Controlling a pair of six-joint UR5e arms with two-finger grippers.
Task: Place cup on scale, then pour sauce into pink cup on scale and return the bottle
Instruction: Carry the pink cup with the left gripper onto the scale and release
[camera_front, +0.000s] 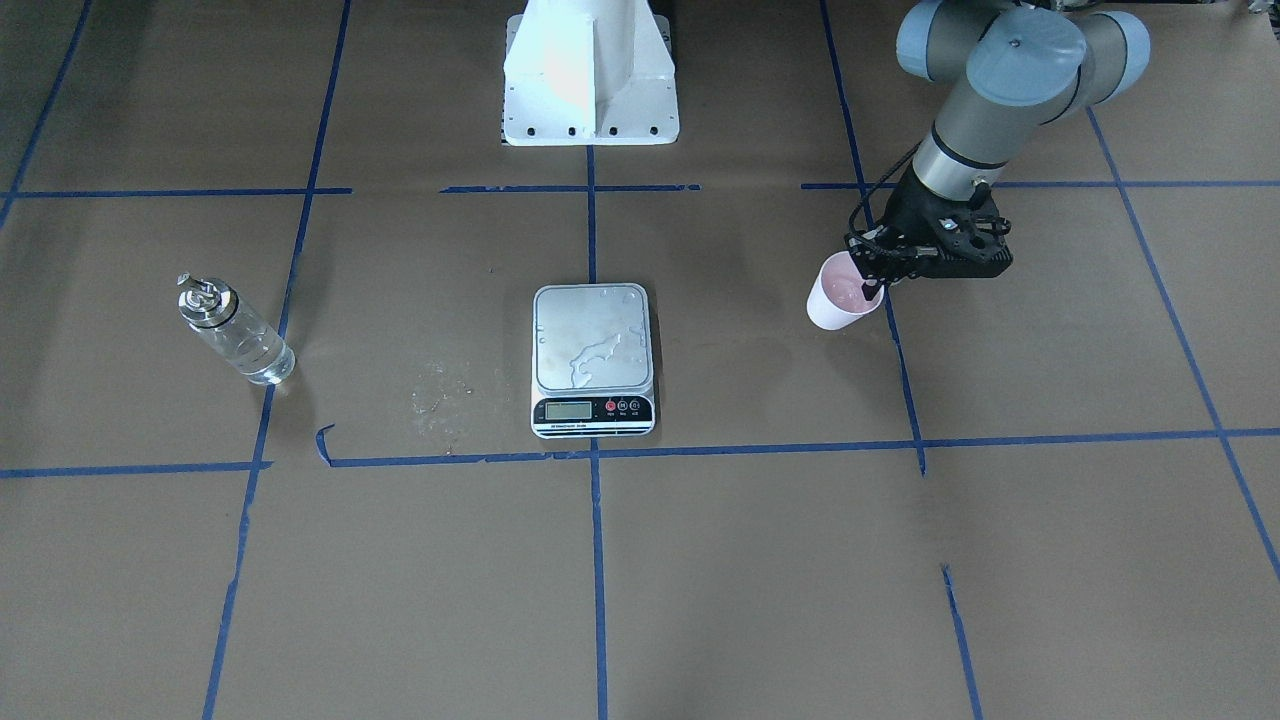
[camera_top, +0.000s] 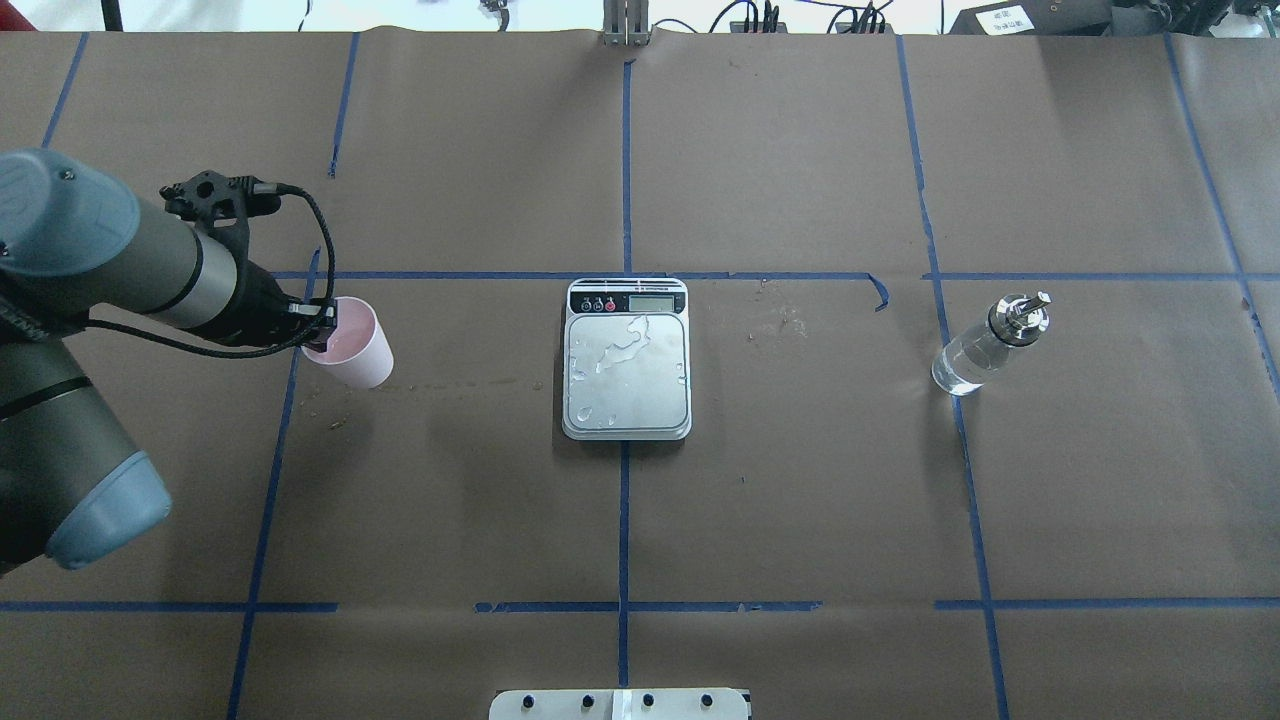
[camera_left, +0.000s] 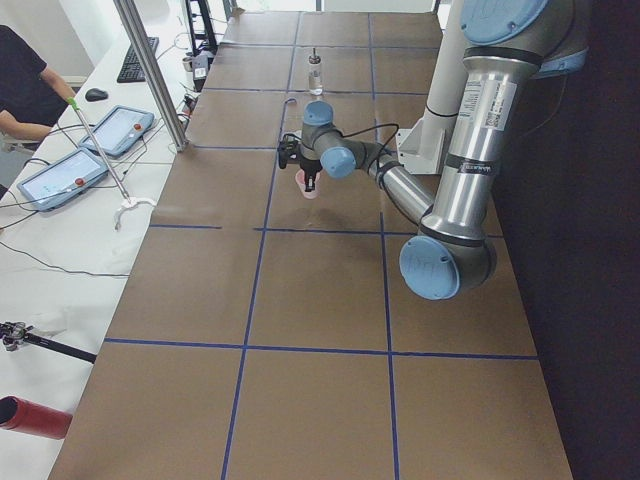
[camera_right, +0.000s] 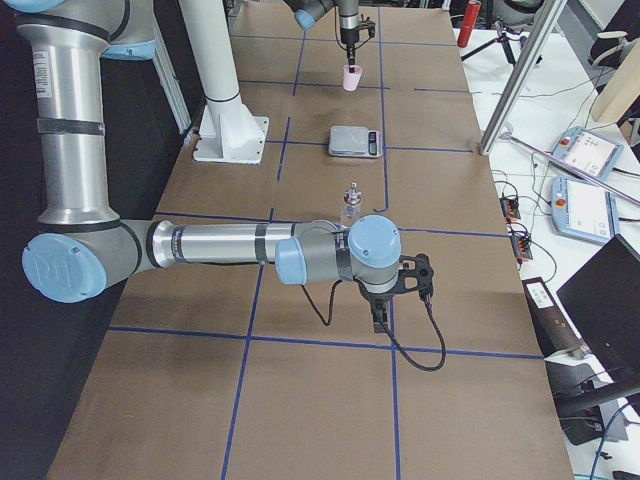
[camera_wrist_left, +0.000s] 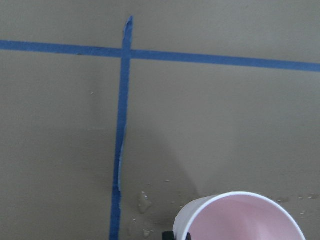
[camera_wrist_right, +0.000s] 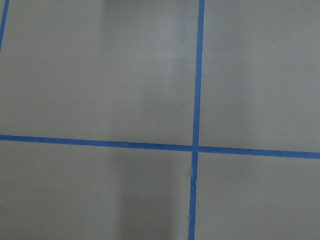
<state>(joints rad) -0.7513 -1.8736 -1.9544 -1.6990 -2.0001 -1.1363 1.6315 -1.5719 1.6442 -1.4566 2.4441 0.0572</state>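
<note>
The pale pink cup (camera_front: 838, 298) is left of the scale as the overhead view (camera_top: 352, 345) shows it, slightly tilted. My left gripper (camera_front: 872, 284) is shut on its rim, one finger inside and one outside; the cup is off the table. The left wrist view shows the cup's (camera_wrist_left: 240, 217) pink inside. The scale (camera_front: 592, 355) lies at the centre, its steel platform (camera_top: 627, 365) wet with droplets. The bottle (camera_front: 236, 334) of clear sauce stands alone (camera_top: 985, 345) on the far side. My right gripper (camera_right: 381, 318) hangs over bare paper, seen only from the side; I cannot tell its state.
The robot's white base (camera_front: 590, 85) stands behind the scale. Wet spill marks (camera_front: 440, 395) lie on the brown paper between scale and bottle. Blue tape lines grid the table. An operator (camera_left: 25, 85), tablets and a metal pole (camera_left: 150, 70) are beside the table.
</note>
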